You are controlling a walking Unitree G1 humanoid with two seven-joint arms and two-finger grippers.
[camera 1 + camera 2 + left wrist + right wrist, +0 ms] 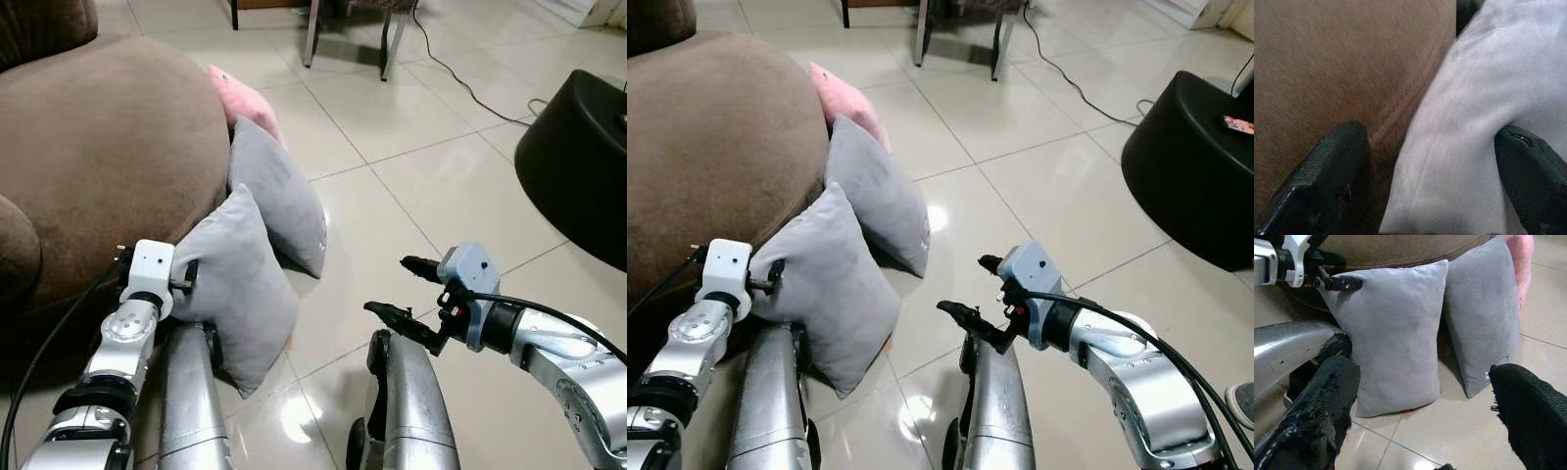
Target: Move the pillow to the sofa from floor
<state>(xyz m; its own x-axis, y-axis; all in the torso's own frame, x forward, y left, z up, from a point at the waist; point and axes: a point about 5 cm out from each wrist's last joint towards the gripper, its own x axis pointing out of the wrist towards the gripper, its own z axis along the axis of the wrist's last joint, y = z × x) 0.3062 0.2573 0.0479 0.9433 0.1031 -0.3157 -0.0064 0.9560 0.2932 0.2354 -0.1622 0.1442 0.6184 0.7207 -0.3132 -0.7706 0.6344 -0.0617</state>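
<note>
At lower left of the frame, our left hand [186, 277] reaches to the near grey pillow [240, 294], which stands on edge on the tiled floor [411, 176] propped against the brown sofa [98, 157]; its fingers [1327, 166] stand wide, one on each side of the pillow's upper corner, not yet closed, as we judge, for a pinch. Our right hand [404, 289] hovers wide open beside it at lower centre, holding nothing. The pillow looks plump, soft and lightly creased.

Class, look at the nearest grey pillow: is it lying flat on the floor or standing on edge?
Standing on edge: the nearest grey pillow rests its lower edge on the tiled floor and leans against the brown sofa.
</note>
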